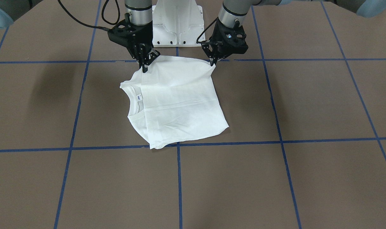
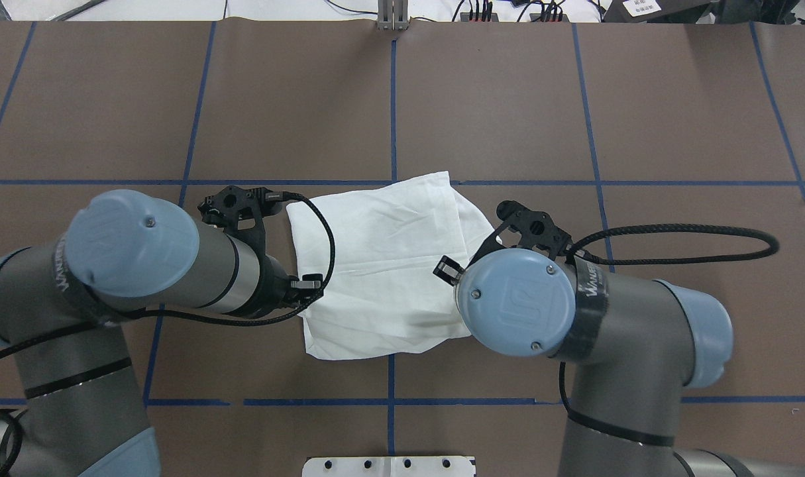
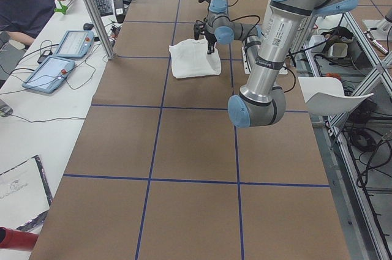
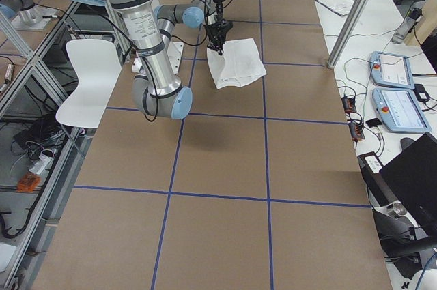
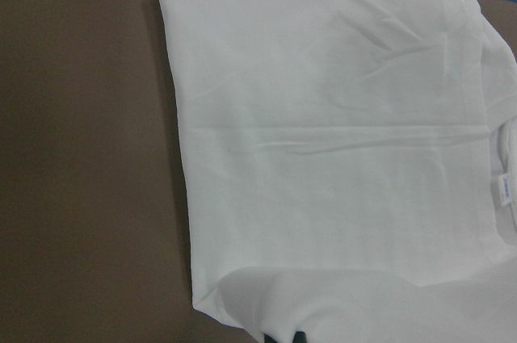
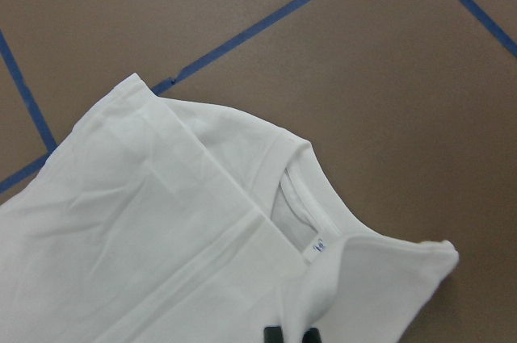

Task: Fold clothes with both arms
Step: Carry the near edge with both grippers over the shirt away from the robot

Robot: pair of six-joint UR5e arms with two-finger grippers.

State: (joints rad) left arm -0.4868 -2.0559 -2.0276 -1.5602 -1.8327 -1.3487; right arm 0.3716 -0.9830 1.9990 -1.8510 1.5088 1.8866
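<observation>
The white T-shirt (image 1: 177,101) lies folded into a rough rectangle on the brown table. Its ribbed collar (image 1: 134,95) and small neck label (image 1: 139,97) show at the end on my right side. My left gripper (image 1: 213,63) is shut on the shirt's corner nearest the robot base and holds it slightly raised. My right gripper (image 1: 145,69) is shut on the same edge near the collar. In the left wrist view the shirt (image 5: 339,157) fills most of the frame, with lifted fabric at the bottom. The right wrist view shows the collar (image 6: 303,190) and a pinched fold. Blue print shows on the neck label.
The white pedestal base (image 1: 177,22) stands just behind the shirt between the arms. Blue tape lines (image 1: 178,178) grid the table. Black cables (image 2: 674,245) loop off both wrists. A person (image 3: 30,3) sits at a side desk with tablets (image 3: 61,52).
</observation>
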